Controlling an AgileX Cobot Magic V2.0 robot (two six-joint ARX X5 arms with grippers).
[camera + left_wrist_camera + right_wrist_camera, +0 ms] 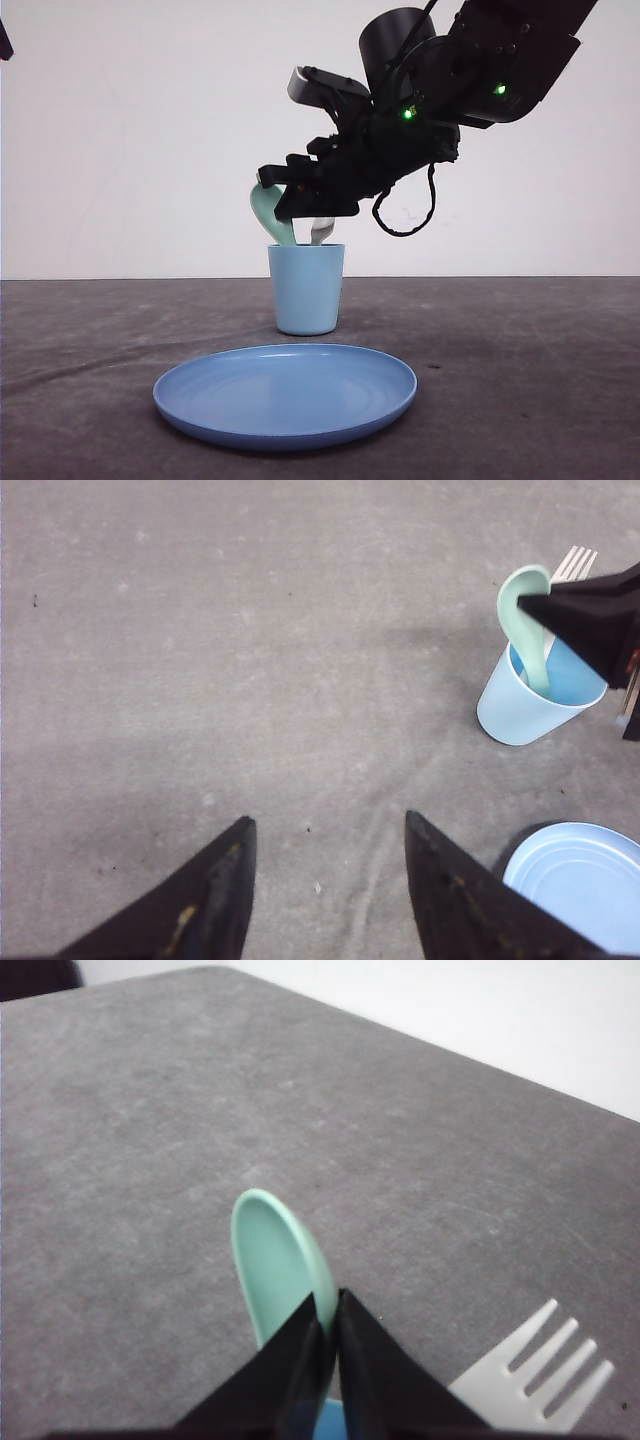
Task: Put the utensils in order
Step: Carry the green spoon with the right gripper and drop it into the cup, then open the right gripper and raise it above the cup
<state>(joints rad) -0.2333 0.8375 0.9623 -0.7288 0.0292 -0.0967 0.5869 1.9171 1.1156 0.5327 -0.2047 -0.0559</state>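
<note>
Front view, right gripper (290,205): reaches down from the upper right to just above the light blue cup (306,290), fingers pressed together on the mint-green spoon (268,212)
Front view, utensils: the spoon stands handle-down in the cup, its bowl leaning out past the rim on the left; the white fork (320,230) stands in the same cup behind the gripper, mostly hidden
Front view, plate (285,392): round, blue, on the grey table (520,380), nearer the camera than the cup and apart from it
Left wrist view, left gripper (328,900): fingers spread wide over bare table, nothing between them
Left wrist view, cup (530,700): spoon (528,620) and fork (572,564) both inside, bowl and tines up
Right wrist view, right gripper (328,1330): fingertips nearly touching, clamped on the spoon (275,1265) just below its bowl; fork (540,1375) tines beside it
</note>
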